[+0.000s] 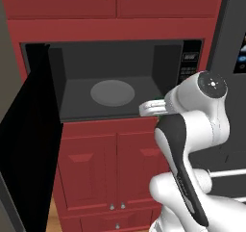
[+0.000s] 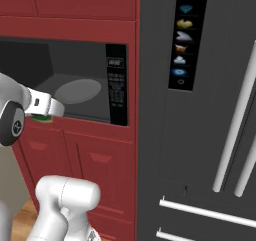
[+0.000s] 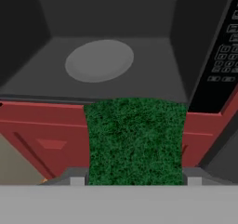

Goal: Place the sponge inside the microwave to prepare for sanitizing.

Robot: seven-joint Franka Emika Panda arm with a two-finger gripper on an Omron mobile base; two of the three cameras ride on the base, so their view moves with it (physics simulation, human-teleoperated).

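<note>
The microwave point(image 1: 72, 62) stands open, framed by red cabinetry. Its black door point(image 1: 29, 144) is swung out to the left, and the grey cavity holds a round turntable point(image 1: 112, 92). The sponge point(image 3: 135, 141) shows its green face in the hand view, where my gripper point(image 3: 135, 179) is shut on it with a finger point(image 3: 76, 177) at each side. A green sliver of the sponge point(image 2: 41, 118) peeks under the hand in the right base view. My gripper point(image 1: 144, 109) hangs just outside the cavity, at its lower front edge towards the right, level with the floor of the microwave point(image 3: 51, 74).
The black button panel point(image 2: 116, 85) sits right of the cavity. A dark fridge point(image 2: 200, 110) with long handles stands further right. Red cabinet doors point(image 1: 96, 163) lie below the microwave. The open door juts out at the left.
</note>
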